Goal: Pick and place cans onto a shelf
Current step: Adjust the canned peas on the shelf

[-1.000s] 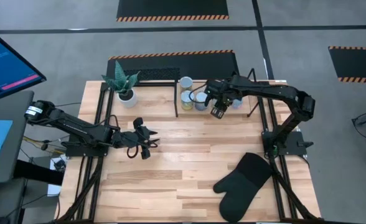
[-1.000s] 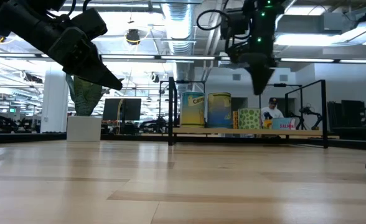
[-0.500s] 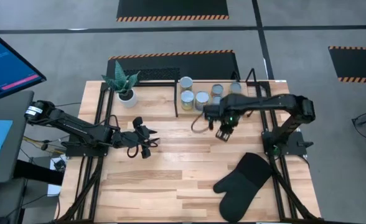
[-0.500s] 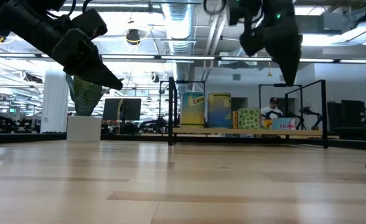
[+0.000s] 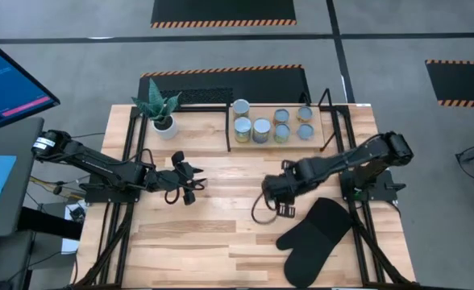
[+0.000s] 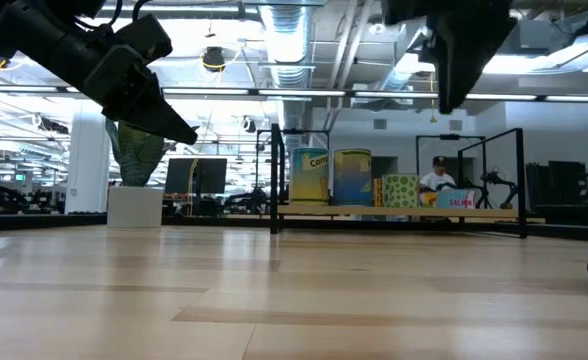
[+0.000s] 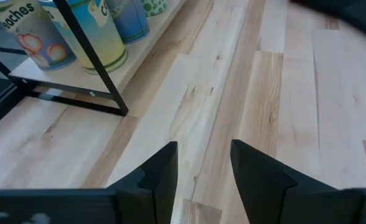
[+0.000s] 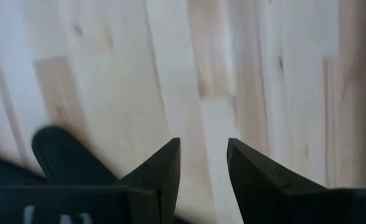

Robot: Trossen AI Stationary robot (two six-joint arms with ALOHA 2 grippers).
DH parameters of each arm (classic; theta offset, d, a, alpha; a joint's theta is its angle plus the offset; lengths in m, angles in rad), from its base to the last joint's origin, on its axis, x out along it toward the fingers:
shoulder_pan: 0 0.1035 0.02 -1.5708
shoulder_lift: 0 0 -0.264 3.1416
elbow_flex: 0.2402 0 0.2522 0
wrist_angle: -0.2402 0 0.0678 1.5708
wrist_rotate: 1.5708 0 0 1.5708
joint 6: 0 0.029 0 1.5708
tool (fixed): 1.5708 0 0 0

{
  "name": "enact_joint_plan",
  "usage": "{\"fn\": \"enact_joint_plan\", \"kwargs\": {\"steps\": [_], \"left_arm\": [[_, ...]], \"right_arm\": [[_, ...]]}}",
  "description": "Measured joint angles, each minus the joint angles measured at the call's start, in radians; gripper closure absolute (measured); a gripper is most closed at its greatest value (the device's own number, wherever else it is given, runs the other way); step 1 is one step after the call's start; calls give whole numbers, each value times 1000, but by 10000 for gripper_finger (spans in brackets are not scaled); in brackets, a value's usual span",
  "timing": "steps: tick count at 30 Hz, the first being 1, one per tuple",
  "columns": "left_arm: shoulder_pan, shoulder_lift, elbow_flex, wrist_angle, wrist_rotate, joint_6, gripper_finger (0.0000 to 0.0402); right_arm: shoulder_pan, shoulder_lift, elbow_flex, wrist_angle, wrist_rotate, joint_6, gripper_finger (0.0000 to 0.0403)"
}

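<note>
Several cans (image 5: 261,129) with pale blue or silver tops stand upright in a cluster on the wood base of the black-barred shelf (image 5: 227,133) at the table's far side. They also show in the low view (image 6: 352,177) and the left wrist view (image 7: 99,31). My right gripper (image 5: 281,211) is open and empty over the bare table near its middle, well to the near side of the shelf and next to the oven mitt. My left gripper (image 5: 195,184) is open and empty over the table's left half, pointing toward the table's middle.
A black oven mitt (image 5: 313,234) lies at the near right, close to my right gripper, and shows in the right wrist view (image 8: 65,155). A potted plant in a white pot (image 5: 165,125) stands at the far left beside the shelf. Bare wood lies between the arms.
My right gripper has drawn back from the cans on the shelf toward the table's near edge and now hangs empty beside the oven mitt. The cans stand on the shelf as before. My left arm has kept still.
</note>
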Motion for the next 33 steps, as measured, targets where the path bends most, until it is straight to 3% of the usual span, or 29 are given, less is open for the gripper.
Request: {"fn": "enact_joint_plan", "kwargs": {"steps": [6,15,24,33], "left_arm": [[0,0,0,5,0,-113,262],[-1,0,0,86,70,-92,262],[0,0,0,113,62,-87,262],[0,0,0,113,62,-87,262]], "right_arm": [[91,1,-38,310,105,-118,243],[92,14,-39,694,110,-210,247],[43,57,-40,692,119,-219,248],[-80,63,-40,650,118,-202,247]]}}
